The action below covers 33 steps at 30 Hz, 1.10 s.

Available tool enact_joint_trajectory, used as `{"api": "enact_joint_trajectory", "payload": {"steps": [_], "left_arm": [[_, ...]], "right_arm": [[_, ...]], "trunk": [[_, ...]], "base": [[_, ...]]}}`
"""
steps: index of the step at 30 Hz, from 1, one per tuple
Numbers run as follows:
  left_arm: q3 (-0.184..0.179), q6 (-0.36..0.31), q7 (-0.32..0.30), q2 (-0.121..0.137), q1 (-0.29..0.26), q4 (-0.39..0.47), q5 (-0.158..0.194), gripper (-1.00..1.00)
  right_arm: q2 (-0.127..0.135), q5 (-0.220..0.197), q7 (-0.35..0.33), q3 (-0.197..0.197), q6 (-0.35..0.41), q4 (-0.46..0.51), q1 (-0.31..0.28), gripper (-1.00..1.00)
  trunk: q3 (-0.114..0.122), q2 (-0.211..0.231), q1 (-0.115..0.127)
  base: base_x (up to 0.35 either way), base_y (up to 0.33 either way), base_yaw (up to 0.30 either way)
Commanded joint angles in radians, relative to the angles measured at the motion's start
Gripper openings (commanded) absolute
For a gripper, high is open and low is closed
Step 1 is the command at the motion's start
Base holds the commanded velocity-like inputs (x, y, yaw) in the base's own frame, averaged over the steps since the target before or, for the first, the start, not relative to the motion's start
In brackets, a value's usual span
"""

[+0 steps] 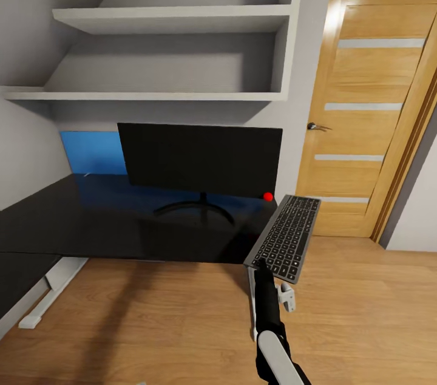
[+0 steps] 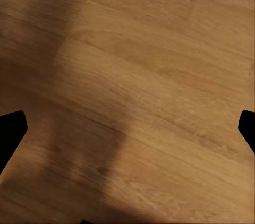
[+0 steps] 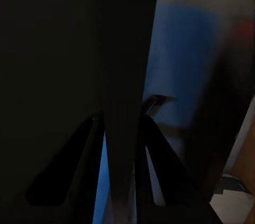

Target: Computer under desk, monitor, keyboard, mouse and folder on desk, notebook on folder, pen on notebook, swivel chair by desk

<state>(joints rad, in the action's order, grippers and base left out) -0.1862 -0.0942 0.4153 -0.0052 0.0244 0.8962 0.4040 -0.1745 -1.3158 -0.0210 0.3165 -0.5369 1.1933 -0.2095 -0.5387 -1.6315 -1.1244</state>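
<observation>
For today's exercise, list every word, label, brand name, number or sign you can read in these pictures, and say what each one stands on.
None can be read.
The keyboard, held in the right end effector, shows rows of keys, but any legends are too small to make out.
The monitor has a blank black screen and a plain red dot, with no readable brand mark.
The door and the shelves carry no writing.
</observation>
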Motion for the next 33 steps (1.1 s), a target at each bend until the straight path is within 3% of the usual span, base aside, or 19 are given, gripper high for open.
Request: {"api": "enact_joint_trajectory", "payload": {"steps": [1,11,22,29,33], "left_arm": [[-0.002,-0.005,0.007,0.001,0.0,0.003,0.005,1.0],[0.002,-0.004,0.007,0.0,0.0,0.009,0.006,1.0],[0.002,-0.004,0.008,-0.001,0.0,0.009,0.007,1.0],[0.002,-0.004,0.008,-0.001,0.0,0.009,0.007,1.0],[0.002,-0.004,0.008,-0.002,0.0,0.009,0.007,1.0]], "right_arm": [[0.0,-0.009,-0.007,0.002,-0.005,0.0,-0.001,-1.0],[0.0,-0.008,-0.007,0.001,-0.005,0.0,-0.001,-1.0],[0.0,-0.01,-0.007,0.003,-0.005,0.0,-0.001,-1.0],[0.0,-0.012,-0.007,0.004,-0.01,0.0,-0.001,-1.0],[0.0,-0.013,-0.004,0.004,-0.012,0.0,-0.001,-1.0]], "trunk": [[-0.001,0.0,0.0],[-0.001,0.0,0.0],[-0.035,-0.077,-0.042],[-0.035,-0.077,-0.042],[-0.048,-0.105,-0.058]], "base": [[0.124,0.0,0.0],[0.023,0.0,0.0],[0.0,0.0,0.0],[0.0,0.0,0.0],[0.0,0.0,0.0]]}}
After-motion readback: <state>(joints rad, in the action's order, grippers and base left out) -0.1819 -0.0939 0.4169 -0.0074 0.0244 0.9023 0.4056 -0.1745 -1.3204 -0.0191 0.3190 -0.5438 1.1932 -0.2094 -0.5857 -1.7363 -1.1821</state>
